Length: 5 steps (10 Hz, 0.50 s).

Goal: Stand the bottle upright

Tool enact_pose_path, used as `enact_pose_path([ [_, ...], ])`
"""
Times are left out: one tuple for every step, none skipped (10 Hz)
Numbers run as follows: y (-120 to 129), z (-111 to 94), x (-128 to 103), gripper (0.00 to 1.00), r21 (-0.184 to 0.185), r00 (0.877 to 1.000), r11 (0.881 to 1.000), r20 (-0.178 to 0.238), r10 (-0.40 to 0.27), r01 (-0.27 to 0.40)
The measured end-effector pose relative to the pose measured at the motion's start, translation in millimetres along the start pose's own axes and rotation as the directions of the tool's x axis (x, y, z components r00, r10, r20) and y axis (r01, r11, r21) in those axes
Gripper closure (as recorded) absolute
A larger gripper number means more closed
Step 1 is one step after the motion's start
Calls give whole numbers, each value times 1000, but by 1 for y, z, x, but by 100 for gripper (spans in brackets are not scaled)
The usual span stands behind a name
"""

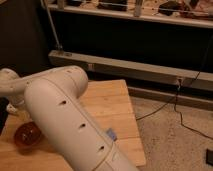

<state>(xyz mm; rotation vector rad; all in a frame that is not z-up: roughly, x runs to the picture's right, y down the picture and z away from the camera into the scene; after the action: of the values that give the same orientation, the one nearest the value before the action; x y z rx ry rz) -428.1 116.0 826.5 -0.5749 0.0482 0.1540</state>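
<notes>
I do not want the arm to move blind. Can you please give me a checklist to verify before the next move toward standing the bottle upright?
1. Bottle found: cannot tell. No bottle shows; the white arm covers much of the wooden table.
2. Gripper found: cannot tell. It is out of view, somewhere past the arm's far end near the left edge.
3. Arm over the table: ok. It reaches across the table toward the left side.
4. Red bowl apart from the arm: cannot tell. It sits at the left, partly hidden behind the arm.
5. Blue object apart from the arm: cannot tell. Only a corner shows at the arm's right edge.
</notes>
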Motion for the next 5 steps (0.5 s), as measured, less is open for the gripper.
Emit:
enact_pose_path([
  [-1,4,3,23,2,1000,1000,-4,-10,10],
  [-2,9,4,32,2,1000,1000,-2,-14,14],
  [-3,12,6,41,-1,1000,1000,-2,-11,11],
  [-5,13,9,47,-4,1000,1000,2,-4,4],
  [-10,12,14,48,-4,1000,1000,8,11,-11],
])
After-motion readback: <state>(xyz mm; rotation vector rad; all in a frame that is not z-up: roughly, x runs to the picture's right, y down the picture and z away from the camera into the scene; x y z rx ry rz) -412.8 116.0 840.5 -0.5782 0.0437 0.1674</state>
